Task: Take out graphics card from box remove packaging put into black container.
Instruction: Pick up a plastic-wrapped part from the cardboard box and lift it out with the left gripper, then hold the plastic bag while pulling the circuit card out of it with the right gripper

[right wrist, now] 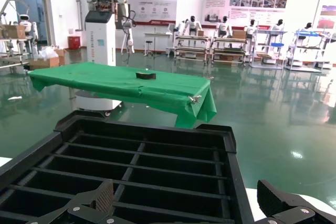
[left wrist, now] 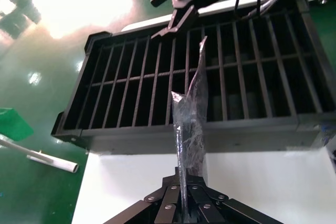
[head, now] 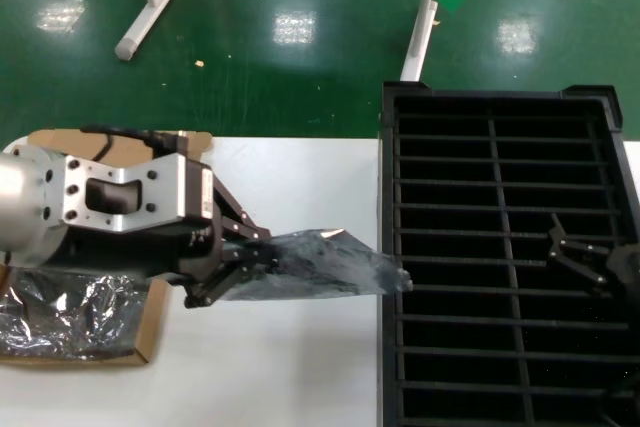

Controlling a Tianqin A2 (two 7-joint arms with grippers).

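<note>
left gripper (head: 232, 269) clamped on packaging (head: 320, 265) end, bag stretching over white table (head: 290, 367) to black container (head: 500, 247) rim | right gripper (head: 578, 252) spread wide above container slots | box (head: 140, 332) beside left arm

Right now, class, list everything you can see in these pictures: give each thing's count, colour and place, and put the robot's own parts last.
Crate: one, black, ribbed into slots, on the robot's right.
Plastic bag: one, grey-blue and shiny, held over the table, its tip reaching the crate's near edge.
Cardboard box: one, brown, under the left arm, crinkly plastic inside.
Table: one, white, under the box.
Floor: green, glossy, beyond the table.
Green-covered table: one, farther off in the right wrist view.
Left end effector: one, black, shut on the plastic bag.
Right end effector: one, black, open, over the crate.
</note>
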